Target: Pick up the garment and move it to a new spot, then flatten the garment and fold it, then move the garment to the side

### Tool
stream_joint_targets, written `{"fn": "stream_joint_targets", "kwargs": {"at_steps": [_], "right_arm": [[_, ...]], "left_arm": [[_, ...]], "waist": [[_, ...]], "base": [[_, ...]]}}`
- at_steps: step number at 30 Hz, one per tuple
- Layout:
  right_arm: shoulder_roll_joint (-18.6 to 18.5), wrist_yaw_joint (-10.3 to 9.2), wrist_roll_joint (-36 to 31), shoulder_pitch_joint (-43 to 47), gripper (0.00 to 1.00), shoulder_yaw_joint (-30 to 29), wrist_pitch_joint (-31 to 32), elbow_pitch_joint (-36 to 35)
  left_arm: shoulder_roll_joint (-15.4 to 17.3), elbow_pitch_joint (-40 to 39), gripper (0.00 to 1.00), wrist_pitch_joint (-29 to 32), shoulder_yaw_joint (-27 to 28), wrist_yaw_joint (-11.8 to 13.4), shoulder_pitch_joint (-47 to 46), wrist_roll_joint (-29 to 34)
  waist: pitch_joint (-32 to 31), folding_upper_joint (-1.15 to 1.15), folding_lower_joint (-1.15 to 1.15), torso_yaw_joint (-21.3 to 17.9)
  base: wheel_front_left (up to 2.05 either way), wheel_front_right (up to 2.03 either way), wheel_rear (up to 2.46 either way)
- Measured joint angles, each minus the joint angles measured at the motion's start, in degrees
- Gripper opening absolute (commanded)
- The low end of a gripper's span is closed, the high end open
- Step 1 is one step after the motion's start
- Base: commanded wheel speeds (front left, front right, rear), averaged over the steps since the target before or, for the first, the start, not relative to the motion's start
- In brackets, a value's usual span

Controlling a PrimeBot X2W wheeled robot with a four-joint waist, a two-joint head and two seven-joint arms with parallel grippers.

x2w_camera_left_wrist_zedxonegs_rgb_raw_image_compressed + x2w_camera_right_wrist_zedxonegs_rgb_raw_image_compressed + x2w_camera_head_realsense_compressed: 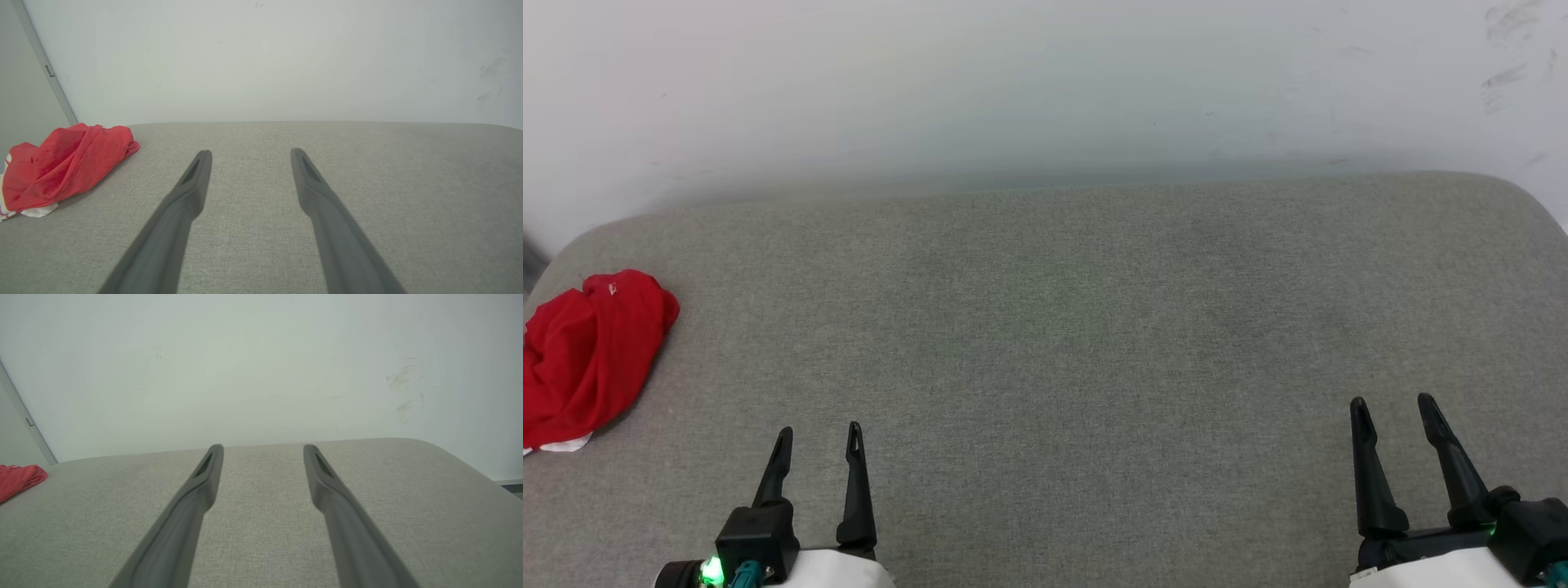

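Note:
The garment (pixel 588 359) is a crumpled red heap with a bit of white at its near edge, lying at the far left edge of the grey padded surface (pixel 1078 327). In the left wrist view the garment (pixel 65 165) sits up and to the left of the fingers. A red corner of the garment (pixel 18 479) peeks in at the left of the right wrist view. My left gripper (pixel 818 434) stands open at the lower left, to the right of the heap and apart from it. At the lower right my right gripper (pixel 1392 406) is open, nothing between its fingers.
A pale wall (pixel 1045 90) rises right behind the padded surface, with dark scuff marks (pixel 1507 77) at the upper right. The surface has rounded far corners. A grey vertical strip (pixel 45 65) runs down the wall at the far left.

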Motion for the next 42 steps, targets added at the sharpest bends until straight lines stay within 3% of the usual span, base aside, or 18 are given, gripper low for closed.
{"fn": "stream_joint_targets", "kwargs": {"at_steps": [24,42], "right_arm": [[0.0,0.0,0.8,0.3,1.0,-0.1,0.0,0.5],[0.0,0.0,-0.2,1.3,1.0,0.3,0.0,-0.2]], "left_arm": [[-0.1,1.0,1.0,0.0,0.0,0.1,0.0,-1.4],[-0.1,1.2,1.0,0.0,1.9,1.3,0.0,-1.9]], "waist": [[-0.1,0.0,0.0,1.0],[0.0,0.0,0.0,8.3]], "base": [[0.0,0.0,0.0],[0.0,0.0,0.0]]}}
